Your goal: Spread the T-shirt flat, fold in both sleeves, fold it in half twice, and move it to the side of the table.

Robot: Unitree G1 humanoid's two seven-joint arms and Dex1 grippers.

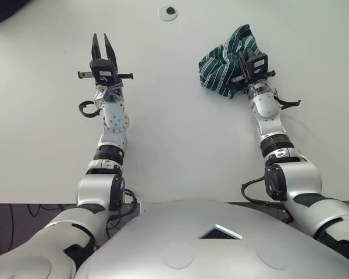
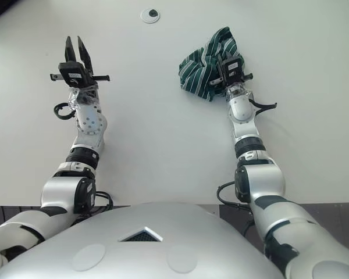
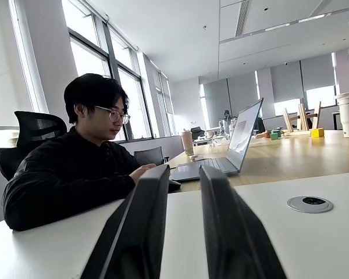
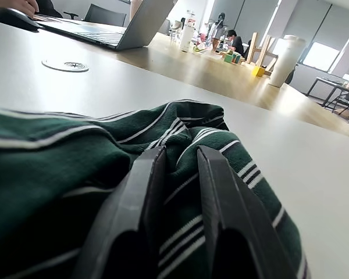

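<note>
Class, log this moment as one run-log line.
T-shirt: crumpled, not spread | right gripper: at T-shirt | left gripper: open, over table

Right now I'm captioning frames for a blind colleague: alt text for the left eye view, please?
A crumpled green, white-striped T-shirt lies on the white table to the robot's right, the right hand at its right edge. The left hand is over bare table on the left, apart from it; a round cable port sits farther back.

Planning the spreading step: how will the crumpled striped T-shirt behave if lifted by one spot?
Probably floppy: the T-shirt lies crumpled in soft folds, so it would likely drape from one pinch. Thin-looking fabric, probably light. Pushed across the table, it may bunch rather than slide whole.
</note>
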